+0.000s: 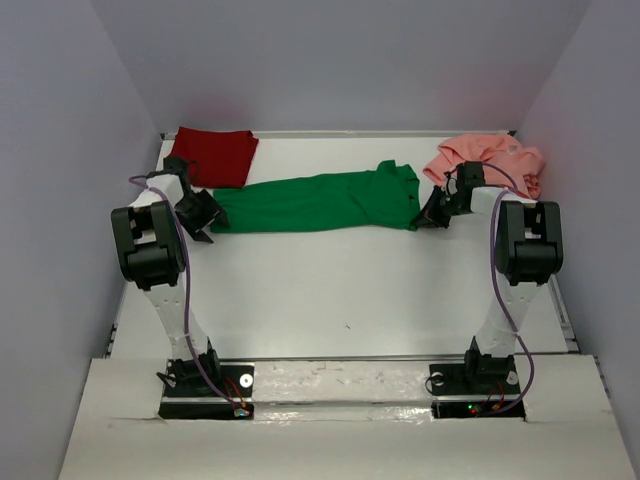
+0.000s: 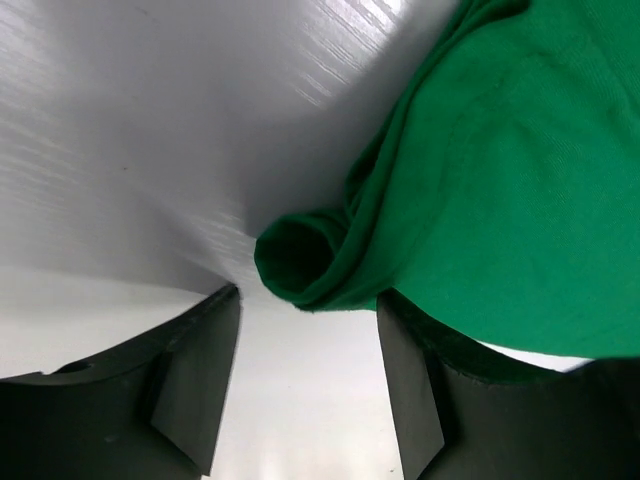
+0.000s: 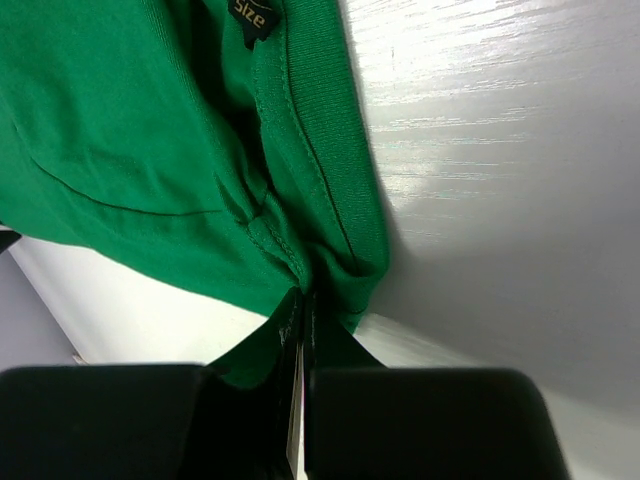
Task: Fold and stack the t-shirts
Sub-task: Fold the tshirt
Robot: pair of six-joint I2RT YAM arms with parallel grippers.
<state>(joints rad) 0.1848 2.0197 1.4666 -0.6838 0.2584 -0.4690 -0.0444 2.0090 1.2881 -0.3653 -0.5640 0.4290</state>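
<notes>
Garment, bright green soft cloth t-shirt (image 1: 320, 202): laid out long between both grippers. Right gripper (image 3: 303, 320): jaws pinched tight on its collar-end fold. Left gripper (image 2: 310, 305): jaws parted, rolled hem end just ahead of the gap. Dark red folded t-shirt (image 1: 213, 155): beyond left jaws. Salmon pink crumpled t-shirt (image 1: 487, 160): beyond right jaws.

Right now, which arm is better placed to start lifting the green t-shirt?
Right. The right gripper is shut on the green t-shirt at its collar end, while the left gripper has open jaws on either side of the rolled hem corner and is not gripping yet.
</notes>
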